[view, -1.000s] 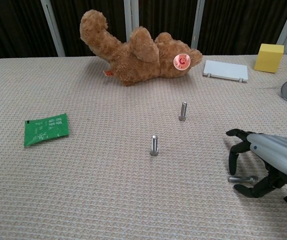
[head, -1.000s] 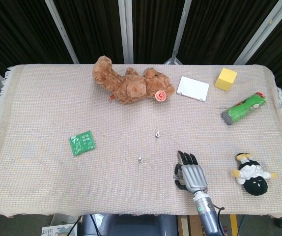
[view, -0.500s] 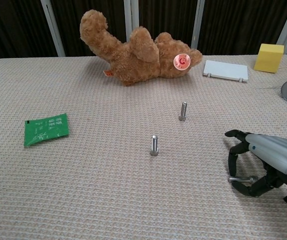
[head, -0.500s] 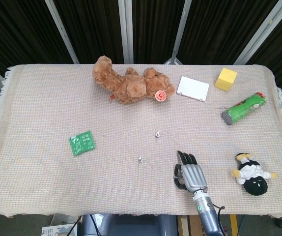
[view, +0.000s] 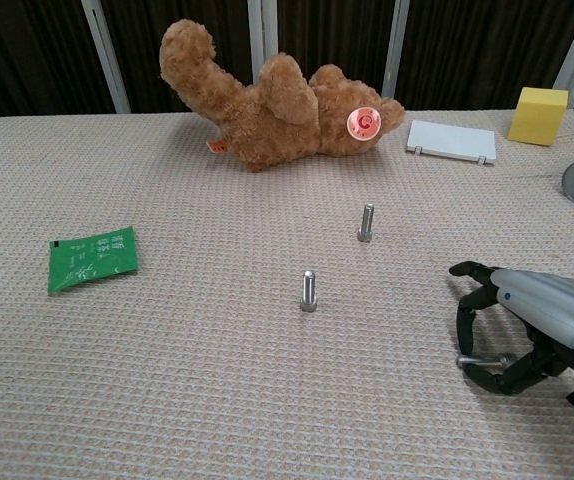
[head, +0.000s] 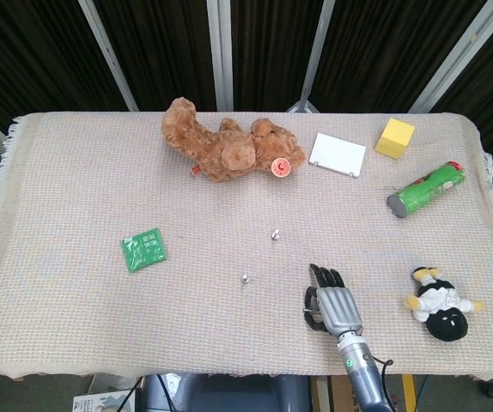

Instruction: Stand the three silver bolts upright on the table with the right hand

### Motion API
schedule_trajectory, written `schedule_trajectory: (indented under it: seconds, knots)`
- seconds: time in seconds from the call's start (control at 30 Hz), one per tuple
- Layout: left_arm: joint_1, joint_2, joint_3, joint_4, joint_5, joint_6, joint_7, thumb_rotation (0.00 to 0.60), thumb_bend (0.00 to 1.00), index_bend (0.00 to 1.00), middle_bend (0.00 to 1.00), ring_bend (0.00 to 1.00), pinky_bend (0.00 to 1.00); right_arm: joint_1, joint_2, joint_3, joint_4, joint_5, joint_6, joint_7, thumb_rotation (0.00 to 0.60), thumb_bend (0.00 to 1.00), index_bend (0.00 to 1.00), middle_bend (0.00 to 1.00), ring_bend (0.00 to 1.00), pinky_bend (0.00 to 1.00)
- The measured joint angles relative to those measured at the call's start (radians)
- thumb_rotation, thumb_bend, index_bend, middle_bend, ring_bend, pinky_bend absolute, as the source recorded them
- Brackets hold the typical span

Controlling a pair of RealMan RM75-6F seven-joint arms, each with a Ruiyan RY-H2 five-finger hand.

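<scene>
Bolts: two [view: 308, 291] [view: 365, 222] stand upright mid-frame; third bolt [view: 482, 359] lies flat lower right, right robot hand [view: 527, 325] grasping it, unraised.

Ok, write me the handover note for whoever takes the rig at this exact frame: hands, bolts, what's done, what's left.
Right robot hand: low at the table's near right, fingers curled around the third silver bolt, which lies on its side. Whether it is gripped yet, I cannot tell.
Left robot hand: not in view.
Done: two silver bolts upright, one mid-table, one nearer.
Left: secure the lying bolt and stand it up on the table.
</scene>
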Motion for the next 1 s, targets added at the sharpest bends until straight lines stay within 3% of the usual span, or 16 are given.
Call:
schedule_trajectory:
  seconds: [1.0]
  knots:
    - [0.001,0.002,-0.001,-0.003,0.000,0.002,-0.003,0.600,0.08,0.03,0.03,0.00,0.06,0.013,0.038,0.022,-0.063,0.017,-0.036,0.040,0.600,0.39,0.63,0.00,0.00,0.04]
